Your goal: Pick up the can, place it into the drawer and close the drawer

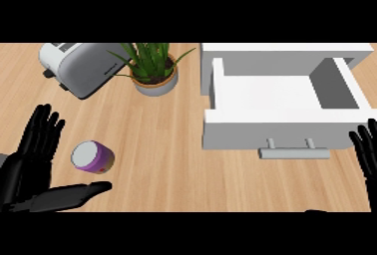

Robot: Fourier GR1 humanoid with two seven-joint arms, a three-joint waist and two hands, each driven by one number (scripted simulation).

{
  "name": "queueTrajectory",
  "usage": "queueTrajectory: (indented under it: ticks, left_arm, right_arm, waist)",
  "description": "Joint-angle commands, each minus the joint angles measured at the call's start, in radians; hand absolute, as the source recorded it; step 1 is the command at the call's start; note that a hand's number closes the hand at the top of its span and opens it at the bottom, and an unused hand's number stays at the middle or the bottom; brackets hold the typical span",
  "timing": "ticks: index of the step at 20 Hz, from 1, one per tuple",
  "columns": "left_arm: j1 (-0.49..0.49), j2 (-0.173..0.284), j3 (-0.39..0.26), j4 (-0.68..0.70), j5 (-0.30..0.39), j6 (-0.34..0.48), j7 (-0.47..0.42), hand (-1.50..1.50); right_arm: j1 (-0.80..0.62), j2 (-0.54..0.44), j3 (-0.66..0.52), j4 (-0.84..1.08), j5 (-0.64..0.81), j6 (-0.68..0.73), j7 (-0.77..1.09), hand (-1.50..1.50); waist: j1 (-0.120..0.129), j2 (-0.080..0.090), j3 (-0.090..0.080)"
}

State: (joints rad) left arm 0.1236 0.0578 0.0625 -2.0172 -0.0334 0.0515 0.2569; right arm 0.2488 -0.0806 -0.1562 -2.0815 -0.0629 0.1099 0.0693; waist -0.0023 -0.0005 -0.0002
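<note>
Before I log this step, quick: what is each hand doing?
Left hand: open, beside the purple can with silver lid, holding nothing.
Right hand: open, resting at right edge.

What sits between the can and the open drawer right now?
Nothing. In the head view, only bare counter runs from the can to the drawer. The plant and toaster stand farther back, off that line.

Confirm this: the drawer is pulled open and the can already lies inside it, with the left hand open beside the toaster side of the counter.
Not quite. The head view shows the drawer open but holding nothing; the can stands on the counter, between the fingers and thumb of the open left hand.
</note>
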Motion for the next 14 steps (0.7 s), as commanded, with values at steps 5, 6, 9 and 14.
queueTrajectory:
  ticks: [5, 6, 9, 14]
  left_arm:
    - [-0.015, -0.026, 0.007, 0.158, -0.040, 0.011, -0.148, -1.50]
    - [-0.092, 0.024, 0.100, 0.220, 0.040, -0.016, -0.122, -1.50]
    - [-0.039, -0.007, 0.065, 0.281, -0.007, -0.002, -0.216, -1.50]
    - [-0.055, 0.019, 0.097, 0.291, 0.027, -0.027, -0.199, -1.50]
  right_arm:
    - [-0.048, 0.006, -0.019, 0.103, 0.029, 0.023, -0.055, -1.50]
    - [0.011, 0.015, -0.017, -0.026, 0.007, 0.020, 0.002, -1.50]
    - [0.009, 0.034, 0.000, 0.018, 0.035, 0.025, -0.033, -1.50]
    - [-0.042, 0.038, -0.010, 0.075, 0.053, 0.027, -0.059, -1.50]
  waist:
    - [0.002, 0.000, 0.000]
    - [-0.002, 0.000, 0.000]
    - [0.000, 0.000, 0.000]
    - [0.002, 0.000, 0.000]
